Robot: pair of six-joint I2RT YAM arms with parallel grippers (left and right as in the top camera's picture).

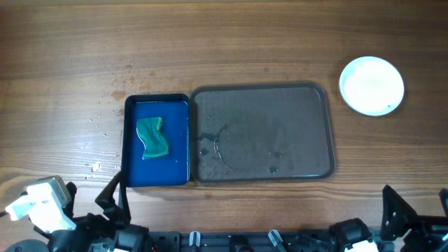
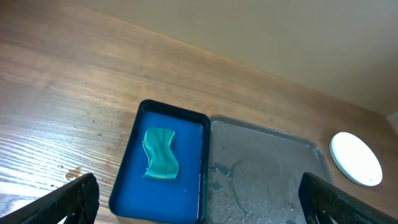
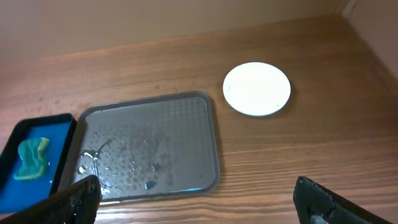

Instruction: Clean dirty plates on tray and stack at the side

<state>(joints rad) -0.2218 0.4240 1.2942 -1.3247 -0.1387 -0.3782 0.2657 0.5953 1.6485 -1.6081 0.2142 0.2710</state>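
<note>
**One white plate off the tray, both arms idle at the bottom edge**

In the overhead view the grey tray (image 1: 318, 126) lies at the centre of the frame on the wooden desk (image 1: 210, 42); its surface carries wet streaks (image 1: 217, 143) and a few drops towards its lower left, and no plate rests on it. The white plate (image 1: 372, 85) sits at the upper right of the frame, flat on the desk, near the tray's upper right corner but apart from it; it looks clean, though fine marks would be too small to tell.

A blue tub (image 1: 178, 150) lies against the tray's left edge; a green sponge (image 1: 152, 138), wavy in outline, lies in its left half. Pale crumbs (image 1: 96, 166) are scattered on the desk to the left of the tub.

The left end effector (image 2: 199, 183) sits at the lower left of the overhead frame; in its wrist view the two fingers (image 2: 71, 199) stand at opposite bottom corners, spread wide, nothing between them. The right end effector (image 3: 196, 183) sits at the lower right, likewise spread wide and grasping nothing; the plate shows at the upper middle of its wrist view.
</note>
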